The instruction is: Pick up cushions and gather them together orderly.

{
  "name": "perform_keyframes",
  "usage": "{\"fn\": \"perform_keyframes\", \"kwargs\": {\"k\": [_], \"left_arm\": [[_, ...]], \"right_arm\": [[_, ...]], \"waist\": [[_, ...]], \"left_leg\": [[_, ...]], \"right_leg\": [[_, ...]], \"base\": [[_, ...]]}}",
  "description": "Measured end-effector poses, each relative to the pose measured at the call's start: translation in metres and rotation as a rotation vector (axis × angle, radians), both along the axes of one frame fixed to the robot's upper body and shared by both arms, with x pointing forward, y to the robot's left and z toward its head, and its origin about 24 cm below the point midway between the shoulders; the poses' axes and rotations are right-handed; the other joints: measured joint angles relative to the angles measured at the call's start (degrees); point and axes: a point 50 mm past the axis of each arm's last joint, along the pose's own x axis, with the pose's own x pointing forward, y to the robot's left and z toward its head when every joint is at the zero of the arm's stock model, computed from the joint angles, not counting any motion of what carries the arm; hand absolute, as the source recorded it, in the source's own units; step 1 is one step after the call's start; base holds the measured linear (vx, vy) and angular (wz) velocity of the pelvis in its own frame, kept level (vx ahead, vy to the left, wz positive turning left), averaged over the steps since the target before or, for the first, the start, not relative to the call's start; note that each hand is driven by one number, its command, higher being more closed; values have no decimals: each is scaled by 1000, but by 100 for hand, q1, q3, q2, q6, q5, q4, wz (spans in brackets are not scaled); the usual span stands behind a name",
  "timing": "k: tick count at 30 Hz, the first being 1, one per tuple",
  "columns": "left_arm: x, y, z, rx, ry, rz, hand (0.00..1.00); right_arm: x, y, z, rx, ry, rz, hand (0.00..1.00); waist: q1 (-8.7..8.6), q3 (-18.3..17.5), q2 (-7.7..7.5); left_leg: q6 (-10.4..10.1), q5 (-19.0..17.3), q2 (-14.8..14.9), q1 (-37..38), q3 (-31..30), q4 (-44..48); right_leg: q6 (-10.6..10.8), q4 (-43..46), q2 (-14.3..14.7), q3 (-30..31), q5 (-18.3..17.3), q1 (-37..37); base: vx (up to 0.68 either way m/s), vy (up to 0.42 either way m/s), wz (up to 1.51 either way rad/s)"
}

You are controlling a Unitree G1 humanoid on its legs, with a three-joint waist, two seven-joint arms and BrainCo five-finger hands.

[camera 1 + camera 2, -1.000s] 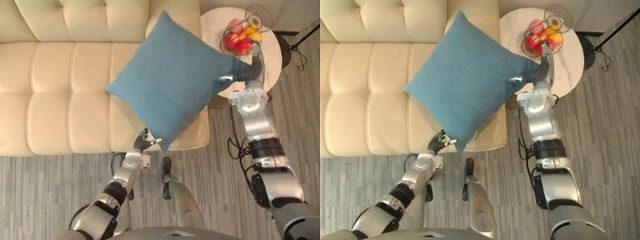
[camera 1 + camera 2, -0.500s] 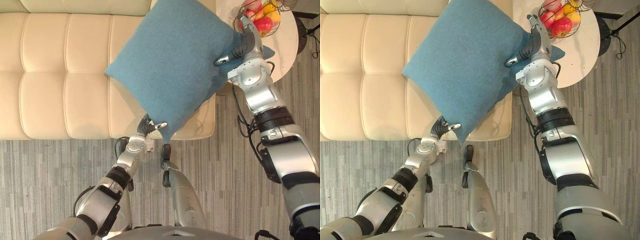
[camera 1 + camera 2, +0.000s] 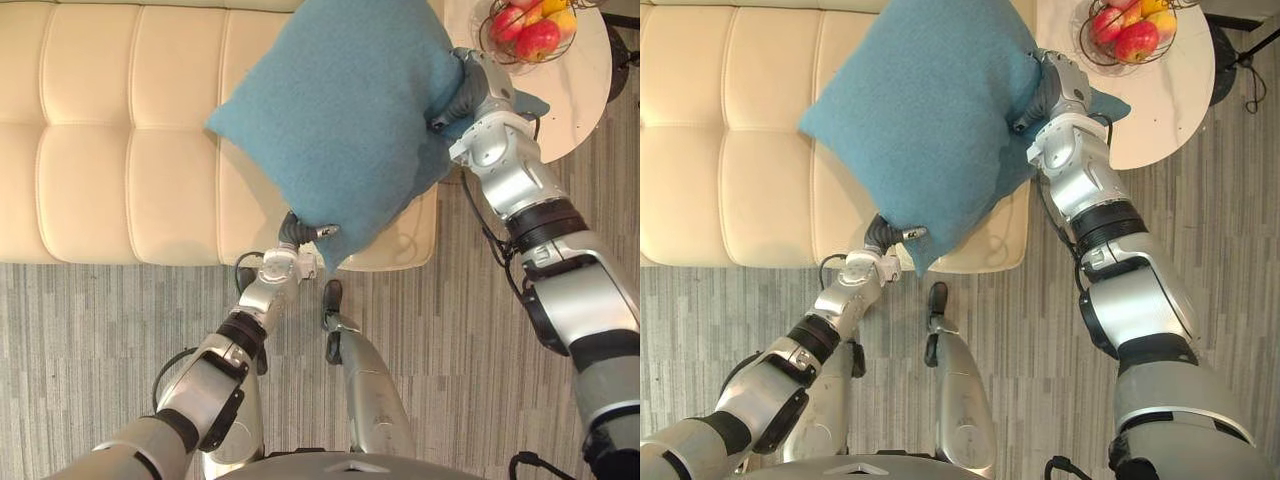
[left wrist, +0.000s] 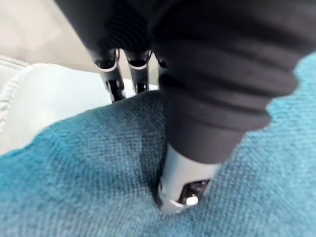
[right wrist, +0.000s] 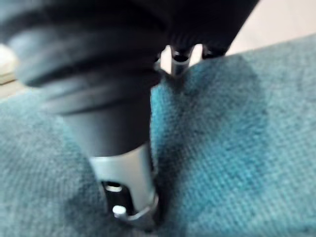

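Grey striped carpet (image 3: 100, 340) runs in front of a cream tufted leather sofa (image 3: 110, 130). A teal-blue square fabric cushion (image 3: 340, 110) hangs between the two hands above the sofa's seat, turned on its point like a diamond. The left hand (image 3: 296, 233) sits at the cushion's lowest corner and pinches it. In the left wrist view, its thumb (image 4: 185, 182) presses into the weave while its fingers (image 4: 113, 74) go behind the cloth's edge. The right hand (image 3: 462, 92) clamps the opposite side corner in the same way. In the right wrist view, its thumb (image 5: 128, 197) is sunk into the fabric and its fingers (image 5: 175, 61) reach over the edge. Just beyond the right hand stands a round white side table (image 3: 580, 90). On it is a dark wire basket of red and yellow fruit (image 3: 525, 30).
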Motion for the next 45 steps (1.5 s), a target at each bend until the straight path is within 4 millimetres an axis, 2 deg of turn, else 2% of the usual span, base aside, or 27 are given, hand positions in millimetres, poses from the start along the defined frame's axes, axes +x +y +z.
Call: {"fn": "perform_keyframes", "kwargs": {"k": [5,12,14,18,20,21,22,23,26,27,28,31,33,35,38,45], "left_arm": [[2,0,12,-61,-29,27,100],[5,8,21,-130,-48,84,100],[5,10,21,-136,-51,97,100],[0,19,24,-159,-87,117,100],[-3,30,22,-151,-101,137,100],[-3,32,22,-151,-103,142,100],[-7,37,20,-143,-115,152,100],[-8,38,20,-139,-120,153,100],[-19,44,18,-122,-150,158,100],[-28,46,16,-108,-168,154,100],[-31,47,14,-99,-172,154,100],[-53,53,0,-52,-172,165,100],[-67,59,-5,-37,-176,173,100],[-81,66,-7,-9,-187,191,100],[-99,74,-4,25,-224,212,100],[-127,93,-9,67,-208,292,100]], "right_arm": [[-3,1,-6,-2,2,17,100],[-10,-2,-34,61,32,36,100],[-13,-5,-46,102,38,29,100],[-33,-9,-72,241,28,53,100],[-49,-10,-97,387,33,58,100],[-52,-10,-102,419,32,59,100],[-61,-8,-119,499,40,54,100],[-64,-8,-123,529,43,53,100],[-81,-3,-146,632,73,48,100],[-95,-1,-161,667,94,39,100],[-99,1,-166,682,105,39,100],[-128,11,-195,770,169,18,100],[-143,17,-204,822,184,12,100],[-156,24,-210,871,201,10,100],[-172,31,-212,937,207,35,100],[-184,45,-202,943,204,131,100]], "waist": [[19,-1,0],[68,-2,2],[89,-4,6],[101,-28,52],[82,-48,95],[68,-54,107],[16,-77,151],[-9,-84,164],[-91,-144,240],[-106,-195,315],[-112,-221,341],[-186,-424,575],[-222,-631,726],[-248,-818,791],[-237,-1118,789],[-106,-1548,752]], "left_leg": [[6,42,4,34,31,2],[-27,53,3,240,68,2],[-64,31,-2,344,57,2],[-171,-53,-15,524,32,0],[-169,-52,-52,647,3,0],[-170,-53,-65,671,-2,-1],[-171,-55,-90,749,-11,-2],[-171,-55,-93,775,-17,-2],[-197,-81,-132,964,-31,-3],[-172,-125,-135,1109,-45,-4],[-158,-148,-134,1152,-46,-5],[-129,-271,-171,1432,-46,-42],[-109,-299,-164,1474,-36,-43],[-113,-318,-156,1575,-16,-42],[-115,-319,-97,1673,1,-39],[-91,-481,-30,1921,142,-42]], "right_leg": [[-27,92,-6,-4,-72,-4],[-76,327,-23,4,-235,83],[-90,395,-26,1,-293,153],[-88,453,-49,-24,-384,323],[-67,465,-93,-44,-429,449],[-58,466,-102,-45,-440,476],[-41,459,-136,-56,-463,569],[-35,448,-149,-71,-467,608],[-7,388,-200,-128,-491,842],[2,314,-202,-160,-497,1032],[8,290,-200,-167,-500,1095],[37,118,-202,-193,-518,1432],[61,-53,-181,-197,-483,1547],[72,-234,-158,-195,-412,1721],[79,-502,-92,-174,-251,1953],[80,-857,1,-82,-86,2272]], "base": [[13,-13,1],[21,-43,1],[6,-50,4],[16,-36,6],[50,-30,4],[50,-15,5],[44,-9,9],[53,-8,9],[48,0,8],[43,7,8],[68,10,6],[30,10,1],[25,7,-2],[70,10,-7],[79,-3,-6],[-7,11,-9]]}}
